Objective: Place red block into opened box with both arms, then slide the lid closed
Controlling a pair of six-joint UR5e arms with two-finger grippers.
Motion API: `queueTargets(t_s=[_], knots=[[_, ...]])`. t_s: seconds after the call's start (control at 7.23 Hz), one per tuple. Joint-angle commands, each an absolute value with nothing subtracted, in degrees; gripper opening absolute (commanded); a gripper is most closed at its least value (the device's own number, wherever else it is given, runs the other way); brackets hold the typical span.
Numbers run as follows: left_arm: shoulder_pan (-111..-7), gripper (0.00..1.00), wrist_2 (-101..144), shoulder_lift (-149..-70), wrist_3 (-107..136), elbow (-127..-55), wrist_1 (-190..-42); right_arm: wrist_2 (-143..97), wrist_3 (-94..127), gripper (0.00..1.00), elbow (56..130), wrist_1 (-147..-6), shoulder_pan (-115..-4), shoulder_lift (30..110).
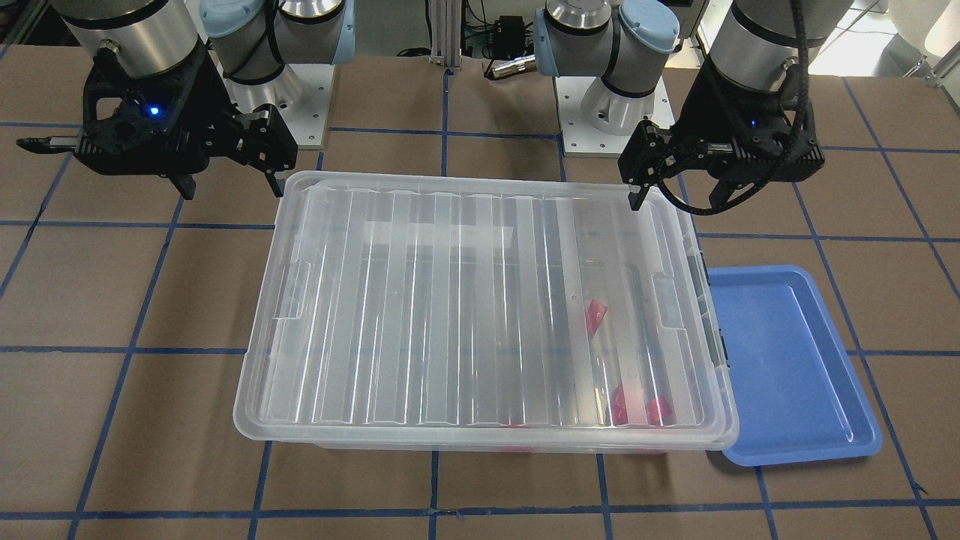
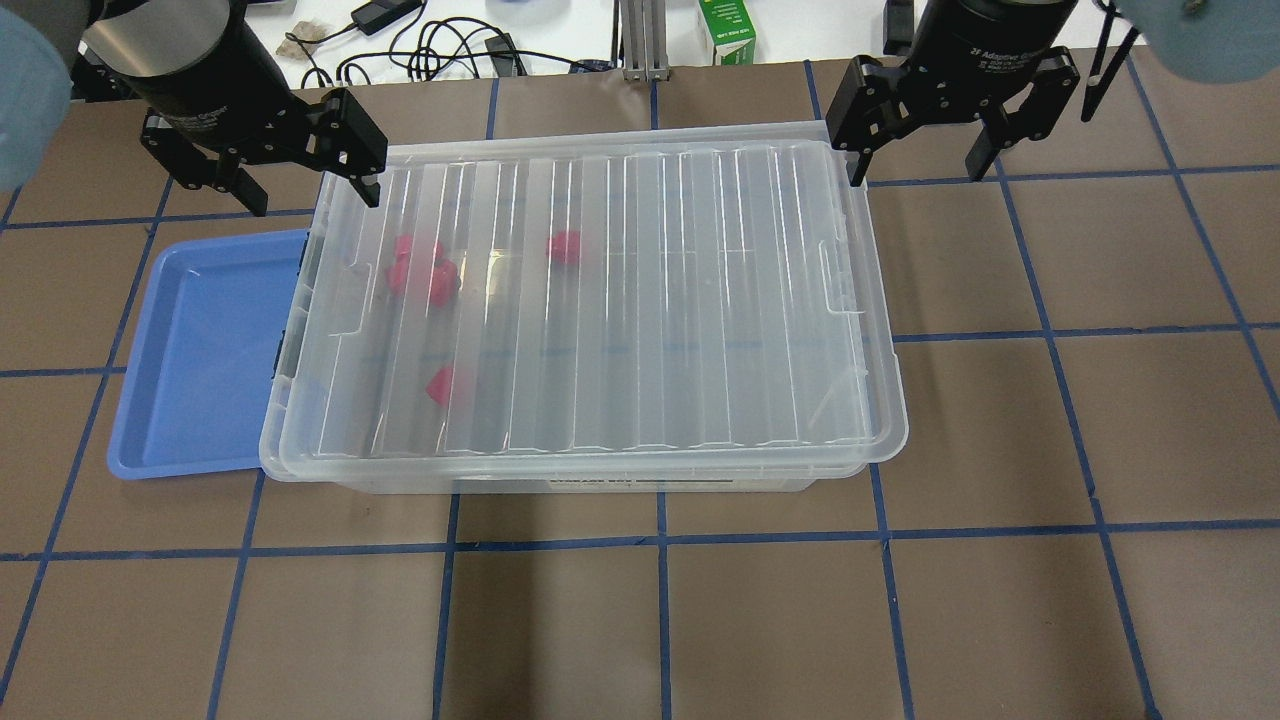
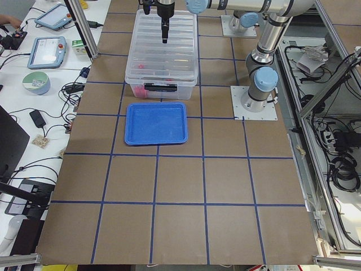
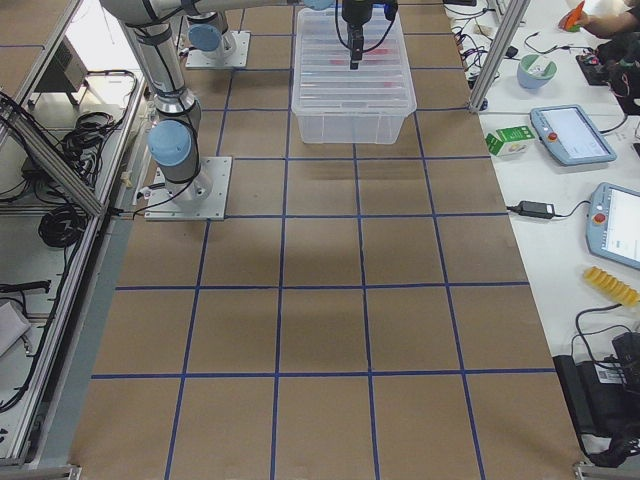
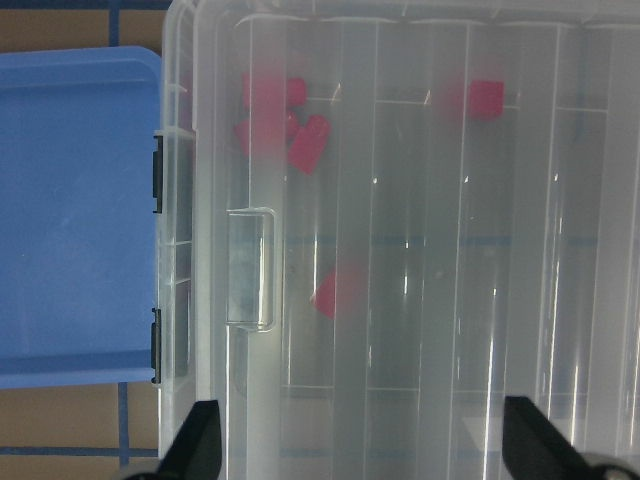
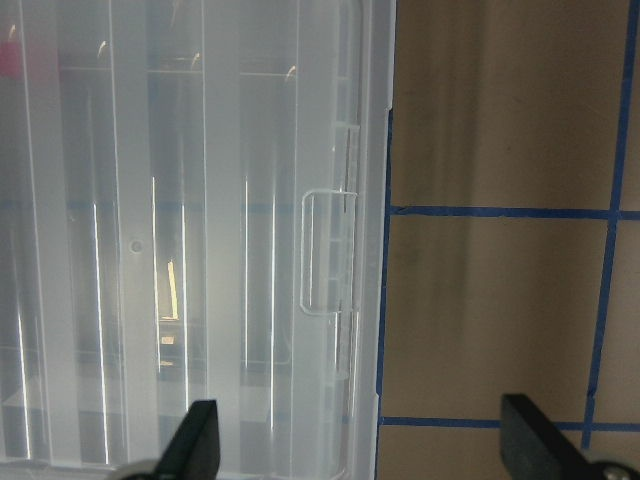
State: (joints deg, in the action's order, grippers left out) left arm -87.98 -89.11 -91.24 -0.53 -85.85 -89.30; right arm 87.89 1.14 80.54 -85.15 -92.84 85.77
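The lid (image 2: 640, 300) lay flat on the box (image 2: 760, 483), covering all but a narrow strip of rim at the robot's left end. The sliding looked all but done, with only a small push leftward seemingly wanting. Through the lid the red blocks (image 2: 420, 272) showed on the box floor, four or so, gathered toward that left end. The left fingers (image 2: 362, 150) and right fingers (image 2: 858, 130) stood wide apart and held nothing, one pair high above each end of the lid, well clear of the rim. Likely they were posted there to steer the lid evenly from both ends, though they were not touching it. A blue tray (image 2: 200, 350) sat on the bench (image 2: 1050, 450) against the box's left end. "2F Adaptive" read in white on the right tool's body, the rest cut off. A green carton (image 2: 727, 30) beyond the bench bore print too small to read, and a dark label on the box wall nearest the robot was likewise illegible.
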Motion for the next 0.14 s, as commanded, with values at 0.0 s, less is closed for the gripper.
queueTargets(t_s=[0.0], knots=[[-88.07, 1.00, -89.64, -91.23, -0.53, -86.13, -89.21, 87.80, 1.23, 1.00, 80.60, -85.17, -92.99, 85.78]])
